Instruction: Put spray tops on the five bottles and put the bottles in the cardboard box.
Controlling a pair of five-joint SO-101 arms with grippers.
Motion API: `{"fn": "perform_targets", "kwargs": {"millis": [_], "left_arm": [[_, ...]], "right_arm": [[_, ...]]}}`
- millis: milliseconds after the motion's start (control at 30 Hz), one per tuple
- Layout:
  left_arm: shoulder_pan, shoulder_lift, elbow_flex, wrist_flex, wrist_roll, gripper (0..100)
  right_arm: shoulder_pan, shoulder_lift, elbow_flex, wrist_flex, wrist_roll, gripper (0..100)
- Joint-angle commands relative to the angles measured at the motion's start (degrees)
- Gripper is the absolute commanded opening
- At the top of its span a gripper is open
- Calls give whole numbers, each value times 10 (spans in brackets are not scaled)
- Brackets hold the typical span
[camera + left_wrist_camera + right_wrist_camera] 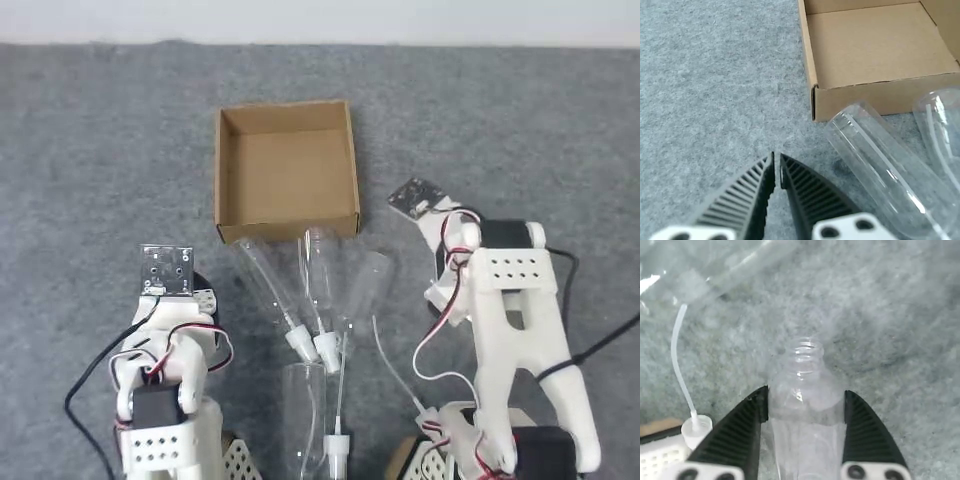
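Between the jaws of the right hand (pixel 805 391) sits an uncapped bottle (pixel 805 365). As far as the wrist view shows, the jaws pinch it at the shoulders. Its long axis runs straight out along the hand, so the threaded neck points away past the jaw tips. Just beside that hand, toward its own arm's base, a loose spray top (pixel 692 426) lies on the grey bench (pixel 910 315), its dip tube trailing off toward the other bottles. The left hand (pixel 777 160) is closed on nothing, low over the bench, with a lying bottle (pixel 875 155) just beside it. Beyond stands the cardboard box (pixel 880 97), with no bottle in it yet. The free left hand looks the likelier one to fetch the top and bring its tube end-on to the neck.
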Motion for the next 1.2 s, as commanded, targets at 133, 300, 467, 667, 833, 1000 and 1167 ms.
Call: {"fn": "perform_targets", "kwargs": {"millis": [133, 300, 467, 667, 833, 1000, 1167], "left_arm": [[-2, -10, -7, -19, -4, 16], [-2, -10, -7, -19, -4, 16], [-2, -10, -7, -19, -4, 16], [-2, -10, -7, -19, -4, 16], [-2, -10, -7, -19, -4, 16], [2, -10, -7, -19, -4, 16], [2, -10, -7, -19, -4, 16]], "right_arm": [[-17, -36, -90, 7, -57, 90], [-63, -36, -112, 7, -93, 90], [-109, -36, -123, 4, -128, 90], [-117, -36, -120, -15, -142, 90], [-116, -50, -84, -42, -144, 90], [-117, -115, -51, -45, -176, 90], [-116, -175, 0, -82, -195, 90]]}}
